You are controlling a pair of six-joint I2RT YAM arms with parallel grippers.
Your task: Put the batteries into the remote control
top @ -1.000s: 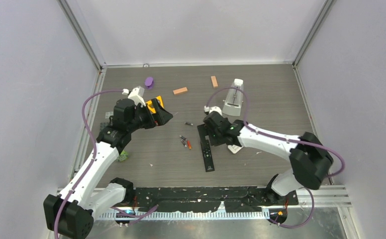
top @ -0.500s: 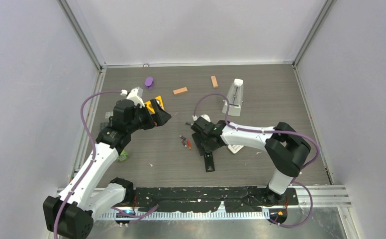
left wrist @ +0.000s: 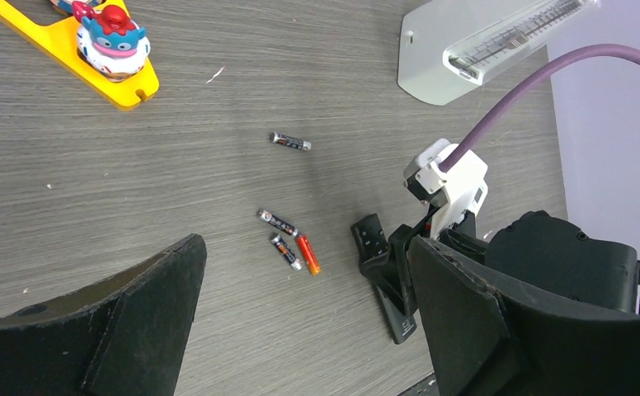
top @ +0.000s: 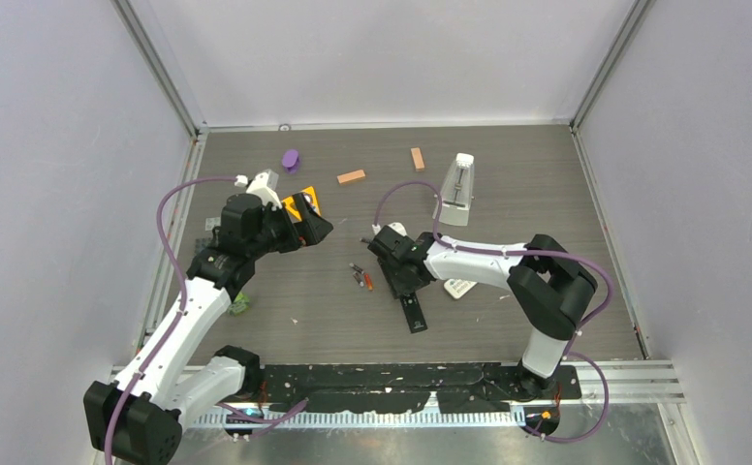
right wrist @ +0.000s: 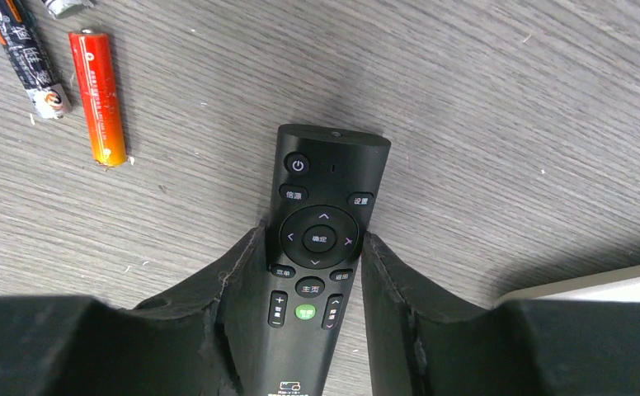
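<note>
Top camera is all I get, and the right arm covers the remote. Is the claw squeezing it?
Observer: Yes. In the right wrist view the right gripper's fingers press against both sides of the remote.
Operator: Is it upside down?
Observer: No, its buttons face up.
Operator: How many batteries are there?
Observer: Four in the left wrist view: an orange battery beside two dark batteries, and a lone battery farther off.

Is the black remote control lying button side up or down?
Up: the black remote control shows power key and direction ring, right wrist view.
</note>
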